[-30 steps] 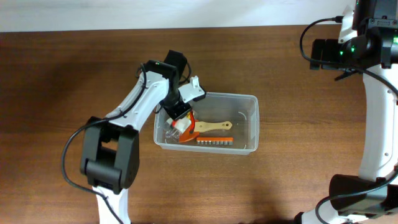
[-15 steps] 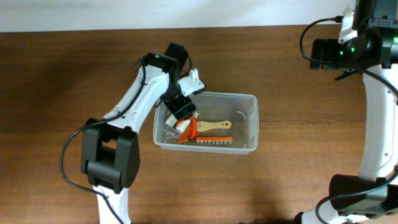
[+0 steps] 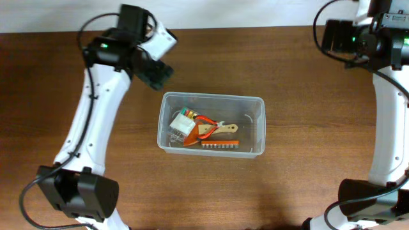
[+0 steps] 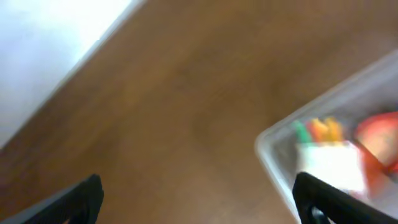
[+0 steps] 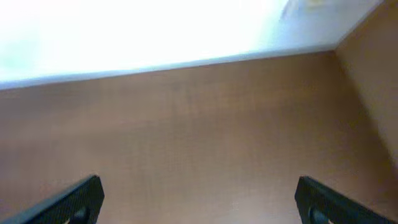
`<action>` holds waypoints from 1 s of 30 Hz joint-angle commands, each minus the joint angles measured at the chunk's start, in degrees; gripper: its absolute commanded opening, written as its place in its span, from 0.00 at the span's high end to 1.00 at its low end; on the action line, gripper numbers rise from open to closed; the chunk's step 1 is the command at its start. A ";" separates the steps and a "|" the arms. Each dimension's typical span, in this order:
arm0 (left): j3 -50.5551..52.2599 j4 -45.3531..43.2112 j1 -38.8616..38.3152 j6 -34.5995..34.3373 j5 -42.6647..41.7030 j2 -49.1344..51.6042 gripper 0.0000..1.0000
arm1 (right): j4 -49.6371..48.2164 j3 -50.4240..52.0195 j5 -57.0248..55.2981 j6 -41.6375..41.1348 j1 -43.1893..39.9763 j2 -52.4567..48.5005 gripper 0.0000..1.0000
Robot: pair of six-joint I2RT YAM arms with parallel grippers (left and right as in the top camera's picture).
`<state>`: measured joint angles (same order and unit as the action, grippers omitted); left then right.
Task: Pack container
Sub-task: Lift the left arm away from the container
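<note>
The container (image 3: 211, 96), a clear rectangular tub, sits mid-table. In it lie a small clear pack of coloured markers (image 3: 182, 122), an orange tool, a wooden-handled piece (image 3: 222, 130) and a row of grey bits (image 3: 220, 145). My left gripper (image 3: 157, 73) hangs open and empty above the table, beyond the tub's far left corner. Its blurred wrist view shows that corner (image 4: 268, 144) and the marker pack (image 4: 329, 163), with bare wood between the fingertips (image 4: 87, 194). My right gripper (image 3: 333, 39) is open and empty at the far right, well away from the tub.
Brown wooden table (image 3: 307, 185) all round the tub. A white wall strip (image 3: 211, 13) runs along the table's far edge, also seen as the white wall (image 5: 155, 31) in the right wrist view. The arm bases stand at the near left and near right.
My left gripper opened, left the red-handled pliers in the container, then rose and swung back to the far left. The right arm barely moved.
</note>
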<state>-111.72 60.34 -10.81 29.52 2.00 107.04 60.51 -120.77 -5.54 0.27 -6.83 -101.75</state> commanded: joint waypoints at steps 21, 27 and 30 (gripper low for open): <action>11.52 -17.46 11.41 -16.96 12.83 -15.21 0.01 | -6.95 11.93 -1.36 6.73 -3.82 10.23 0.01; 31.36 -27.28 14.36 -18.58 12.81 -29.90 0.01 | -20.22 35.63 -1.22 6.32 -4.44 25.14 0.01; 42.66 -34.25 14.38 -18.58 12.81 -38.99 0.01 | -27.06 49.33 -0.61 4.07 -4.39 34.99 0.01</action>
<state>-77.14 29.43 3.55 12.21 14.33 75.09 36.16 -80.60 -6.13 6.44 -10.85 -74.30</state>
